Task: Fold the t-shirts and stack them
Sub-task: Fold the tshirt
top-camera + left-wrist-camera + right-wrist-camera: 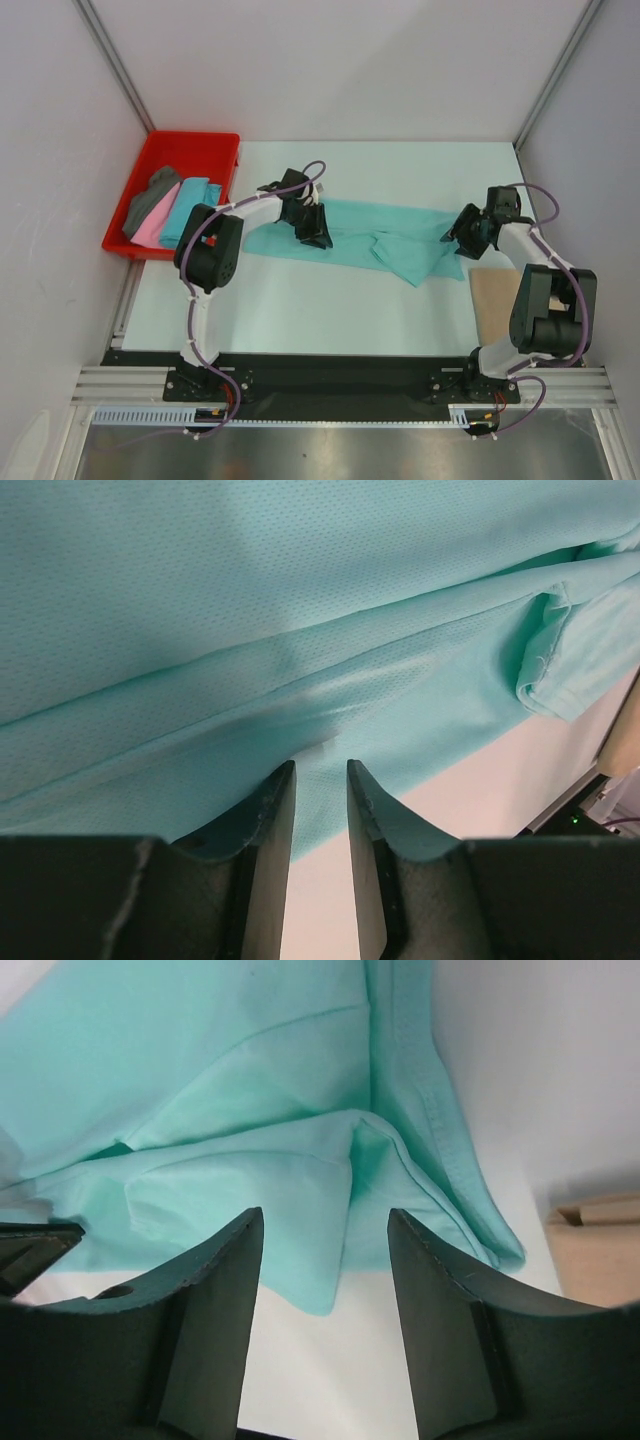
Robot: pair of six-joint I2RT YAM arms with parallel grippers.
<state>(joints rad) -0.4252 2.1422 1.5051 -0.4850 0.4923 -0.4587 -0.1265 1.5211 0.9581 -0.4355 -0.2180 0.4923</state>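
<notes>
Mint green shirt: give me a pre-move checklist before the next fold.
1. Right gripper free of cloth: ok, jaws wide apart, a fold of shirt shows between them unpinched.
2. Left gripper lined up on the hem: ok, jaws narrowly apart over the shirt's near edge.
3. Mint green shirt spread flat: not ok, its right end is bunched and creased.
4. Tan object clear of it: ok, lies apart beside the right arm.
5. Other shirts out of the way: ok, dark grey, pink and turquoise sit in the red tray.
</notes>
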